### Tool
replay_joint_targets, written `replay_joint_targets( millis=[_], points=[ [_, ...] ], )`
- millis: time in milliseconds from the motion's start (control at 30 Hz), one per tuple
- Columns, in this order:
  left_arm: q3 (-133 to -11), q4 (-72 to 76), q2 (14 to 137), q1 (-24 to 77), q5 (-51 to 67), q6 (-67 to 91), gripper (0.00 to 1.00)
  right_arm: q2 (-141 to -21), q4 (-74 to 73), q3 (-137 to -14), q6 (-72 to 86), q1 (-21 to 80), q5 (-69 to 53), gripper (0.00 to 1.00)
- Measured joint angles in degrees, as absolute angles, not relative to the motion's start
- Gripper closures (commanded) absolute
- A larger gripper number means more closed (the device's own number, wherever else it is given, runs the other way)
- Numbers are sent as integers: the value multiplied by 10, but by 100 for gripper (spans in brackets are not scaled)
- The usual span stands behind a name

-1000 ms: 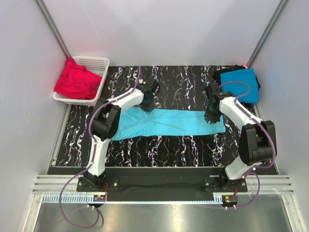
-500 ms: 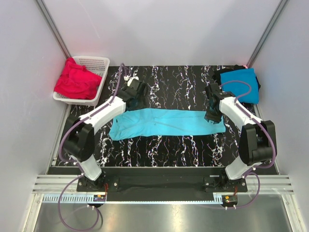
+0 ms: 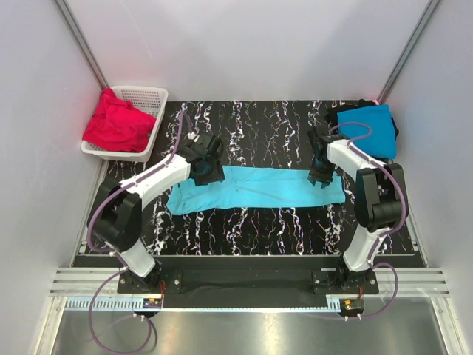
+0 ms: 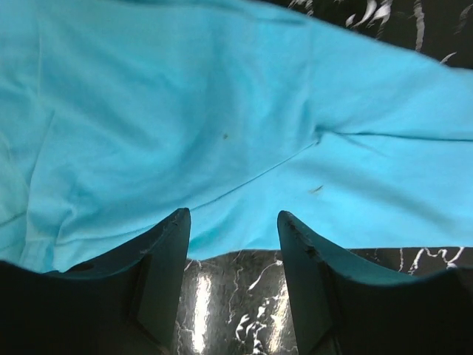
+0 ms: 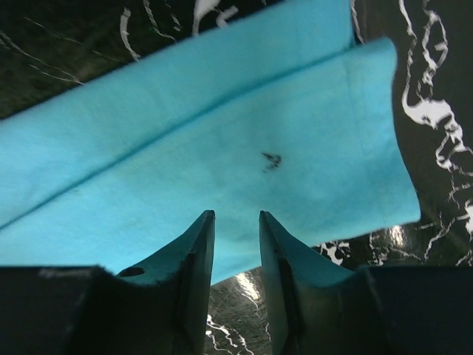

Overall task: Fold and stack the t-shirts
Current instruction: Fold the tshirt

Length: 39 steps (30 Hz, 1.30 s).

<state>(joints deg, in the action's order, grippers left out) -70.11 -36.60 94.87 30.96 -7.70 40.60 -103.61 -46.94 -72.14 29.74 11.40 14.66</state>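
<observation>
**Turquoise strip laid out, both pincers empty**

On the table (image 3: 259, 126), black with white marble veining, the light turquoise t-shirt (image 3: 255, 186) lies mid-way: soft knit, faintly creased, folded into a long narrow band running left to right. The left gripper (image 3: 209, 171) is above its left part, dark fingers (image 4: 166, 259) spread, nothing between them. The right gripper (image 3: 319, 176) is over the right end, jaws parted less widely, also empty. The deeper blue shirt (image 3: 367, 127) lies flat at far right. The red shirts (image 3: 114, 124) are heaped in the white lattice basket (image 3: 151, 95) at far left.

T-shirts: 1 light turquoise t-shirt (image 3: 259, 186), 1 deeper blue t-shirt (image 3: 367, 127), 1 black t-shirt (image 3: 332, 115) (only an edge shows under the blue). Red t-shirts (image 3: 114, 124) bunched together, number can't tell. 1 white basket (image 3: 151, 95). 2 grippers: left gripper (image 3: 209, 176), right gripper (image 3: 319, 176).
</observation>
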Motion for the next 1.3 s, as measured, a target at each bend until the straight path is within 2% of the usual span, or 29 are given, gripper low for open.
replay_joint_targets(
  millis=[133, 300, 767, 1033, 1300],
  points=[
    [-691, -387, 950, 310, -78, 433, 45, -1067, -466, -769, 271, 114, 138, 57],
    [-690, -412, 974, 309, -84, 454, 46, -1114, -457, -821, 248, 114, 129, 55],
    [-755, -486, 1093, 310, -92, 464, 46, -1130, -444, -784, 233, 114, 104, 55],
    [-909, -543, 1201, 292, -71, 439, 46, -1063, -413, -689, 252, 136, 98, 55],
    [-1134, -595, 1337, 262, -61, 409, 45, -1012, -419, -623, 302, 247, 99, 57]
  ],
)
